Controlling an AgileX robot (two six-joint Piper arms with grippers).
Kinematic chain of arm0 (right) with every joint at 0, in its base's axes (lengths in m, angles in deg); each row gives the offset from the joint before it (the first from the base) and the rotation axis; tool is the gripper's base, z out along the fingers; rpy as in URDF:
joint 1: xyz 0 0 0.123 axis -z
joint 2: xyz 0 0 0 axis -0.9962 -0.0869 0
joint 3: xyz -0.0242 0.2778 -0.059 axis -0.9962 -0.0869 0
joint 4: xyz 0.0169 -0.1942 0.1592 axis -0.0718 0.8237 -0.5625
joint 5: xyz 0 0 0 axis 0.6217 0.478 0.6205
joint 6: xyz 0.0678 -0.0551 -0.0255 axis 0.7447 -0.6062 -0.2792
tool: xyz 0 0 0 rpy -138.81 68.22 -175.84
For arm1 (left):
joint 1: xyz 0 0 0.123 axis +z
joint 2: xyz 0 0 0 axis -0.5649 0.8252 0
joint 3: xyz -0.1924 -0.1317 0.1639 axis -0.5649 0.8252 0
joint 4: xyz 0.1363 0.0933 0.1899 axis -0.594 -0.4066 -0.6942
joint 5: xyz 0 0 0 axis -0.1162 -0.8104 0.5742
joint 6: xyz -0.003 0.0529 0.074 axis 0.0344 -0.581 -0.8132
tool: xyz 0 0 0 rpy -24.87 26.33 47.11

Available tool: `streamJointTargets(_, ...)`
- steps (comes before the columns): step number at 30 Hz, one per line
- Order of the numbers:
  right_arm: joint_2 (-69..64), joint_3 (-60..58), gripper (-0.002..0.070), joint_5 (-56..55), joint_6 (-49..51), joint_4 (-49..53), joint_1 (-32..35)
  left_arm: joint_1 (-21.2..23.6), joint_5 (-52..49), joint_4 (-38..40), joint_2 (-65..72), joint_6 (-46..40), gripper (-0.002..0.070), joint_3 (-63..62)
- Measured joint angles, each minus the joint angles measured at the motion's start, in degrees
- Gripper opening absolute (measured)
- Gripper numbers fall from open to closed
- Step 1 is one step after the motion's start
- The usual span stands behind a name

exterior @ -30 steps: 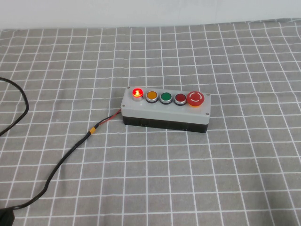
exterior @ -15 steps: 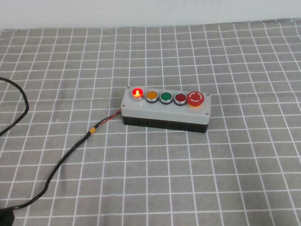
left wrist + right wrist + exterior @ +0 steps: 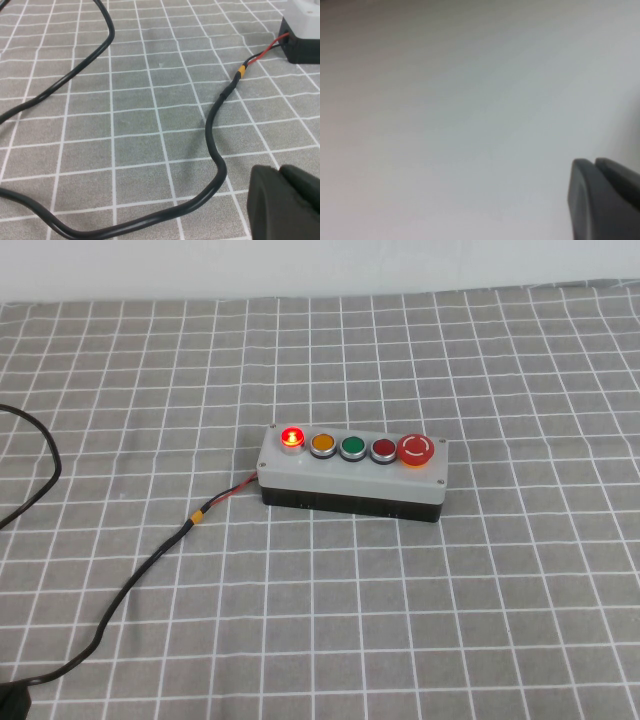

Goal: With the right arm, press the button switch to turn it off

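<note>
Your high view shows the lit button (image 3: 291, 436) at the box's (image 3: 350, 480) nine-o'clock end but no arms; wrist views show left gripper (image 3: 286, 204) by the cable (image 3: 215, 145), right gripper (image 3: 602, 197) facing blank white, both closed.

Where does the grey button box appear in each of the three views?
High view: the grey button box stands mid-table, its button switch glowing red at its left end.
Left wrist view: only a corner shows, beyond the left gripper.
Right wrist view: not in it; only the right gripper against a blank surface.
Shared landmark: the black cable with its yellow band.
</note>
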Motion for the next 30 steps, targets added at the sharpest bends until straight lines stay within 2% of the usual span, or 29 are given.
streamJointTargets(3, 0.00, 6.04, -0.0016, 6.86, 1.76, 0.20, 0.00, 0.00, 0.00, 0.00, 0.00, 0.00, -0.0003, 0.00)
streamJointTargets(10, -0.91, 23.42, -0.0016, 32.78, 3.15, 0.25, 0.00, 0.00, 0.00, 0.00, 0.00, 0.00, -0.0003, 0.00)
streamJointTargets(20, -20.23, 39.33, -0.0016, 67.50, 3.41, -3.28, 0.00, 0.00, 0.00, 0.00, 0.00, 0.00, -0.0003, 0.00)
streamJointTargets(24, -28.61, 40.58, -0.0016, 72.83, 0.37, -4.79, 0.00, 0.00, 0.00, 0.00, 0.00, 0.00, -0.0003, 0.00)
streamJointTargets(30, -35.60, 40.58, -0.0016, 72.08, -4.93, -10.51, 0.00, 0.00, 0.00, 0.00, 0.00, 0.00, -0.0003, 0.00)
